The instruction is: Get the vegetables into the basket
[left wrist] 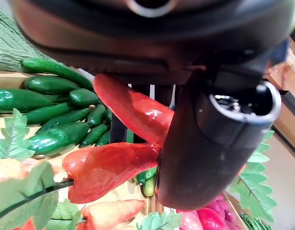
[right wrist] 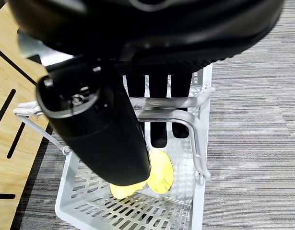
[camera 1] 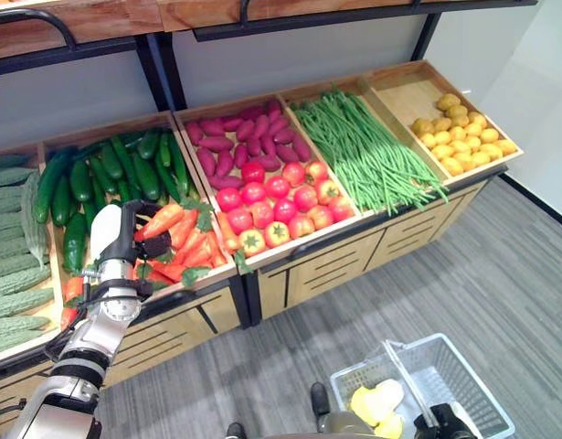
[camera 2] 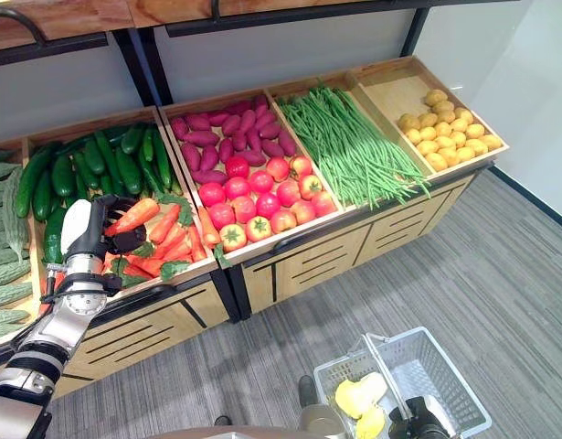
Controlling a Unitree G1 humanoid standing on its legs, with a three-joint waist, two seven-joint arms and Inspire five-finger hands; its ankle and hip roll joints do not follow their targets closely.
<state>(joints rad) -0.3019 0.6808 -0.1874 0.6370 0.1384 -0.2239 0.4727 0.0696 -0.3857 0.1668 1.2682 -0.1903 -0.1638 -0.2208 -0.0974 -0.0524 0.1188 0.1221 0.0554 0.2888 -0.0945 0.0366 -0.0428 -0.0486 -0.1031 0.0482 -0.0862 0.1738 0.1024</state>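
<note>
Right hand (right wrist: 152, 103), nearest the lens, sits at 6 o'clock of the head view; its fingers (right wrist: 158, 120) are curled round the white basket's handle (right wrist: 178, 117) in its wrist view. Basket (camera 1: 463, 375) hangs over the grey floor (camera 1: 500, 274), with yellow vegetables (right wrist: 159, 172) lying on its bottom.

Left hand (camera 1: 125, 240) is at 9 o'clock, reaching into the carrot compartment of the wooden produce stand (camera 1: 344, 261). Fingers and thumb pinch one carrot (camera 1: 162, 219): in the left wrist view the carrot (left wrist: 133, 110) lies between the thumb in front and the fingers (left wrist: 119, 128) behind it, its thick end tucked behind the thumb. It is tilted, raised just above the other carrots (camera 1: 194, 249) and their green leaves.

Cucumbers (camera 1: 116, 174) lie at 12 o'clock from that hand. Tomatoes (camera 1: 276, 201) and purple sweet potatoes (camera 1: 239, 137) share the next compartment, toward 3 o'clock. Green beans (camera 1: 367, 151) and yellow fruit (camera 1: 459, 133) follow further on.
</note>
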